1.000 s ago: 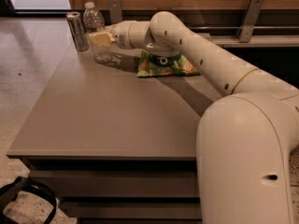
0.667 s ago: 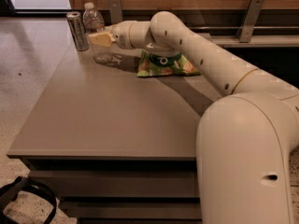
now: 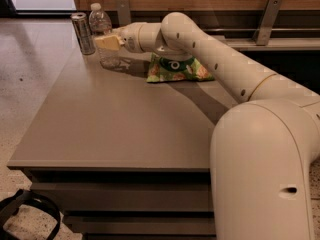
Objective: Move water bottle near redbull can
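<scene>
The water bottle [image 3: 100,22] is clear with a white cap and stands upright at the table's far left corner. The redbull can [image 3: 83,33], slim and silvery, stands just left of it, a small gap apart. My gripper [image 3: 109,42] reaches in from the right at the bottle's mid-height. Its yellowish tip lies across the front of the bottle's middle and hides the label band. The bottle's clear lower body [image 3: 108,59] shows below the gripper, resting on the table.
A green snack bag [image 3: 177,69] lies on the table [image 3: 125,129] just right of the bottle, under my forearm. A wooden wall and metal rail brackets [image 3: 263,19] run behind the table. A black strap [image 3: 25,209] lies on the floor at front left.
</scene>
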{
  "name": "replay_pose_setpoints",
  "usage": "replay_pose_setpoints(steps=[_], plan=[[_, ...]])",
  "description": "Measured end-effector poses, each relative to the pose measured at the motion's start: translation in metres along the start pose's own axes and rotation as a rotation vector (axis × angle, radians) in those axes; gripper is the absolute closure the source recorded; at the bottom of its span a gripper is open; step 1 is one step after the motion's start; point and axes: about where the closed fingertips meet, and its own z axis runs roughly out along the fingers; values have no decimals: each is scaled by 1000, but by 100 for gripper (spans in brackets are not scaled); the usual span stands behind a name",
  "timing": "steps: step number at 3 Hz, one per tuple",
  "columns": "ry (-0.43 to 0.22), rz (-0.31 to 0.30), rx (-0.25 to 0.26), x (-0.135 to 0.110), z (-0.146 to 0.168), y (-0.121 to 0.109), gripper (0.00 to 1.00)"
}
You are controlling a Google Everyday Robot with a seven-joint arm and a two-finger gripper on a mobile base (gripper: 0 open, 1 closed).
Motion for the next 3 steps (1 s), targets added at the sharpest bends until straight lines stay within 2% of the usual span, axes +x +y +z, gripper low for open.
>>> replay_pose_setpoints(steps=[3], plan=[[0,0,0,0,0,0,13]])
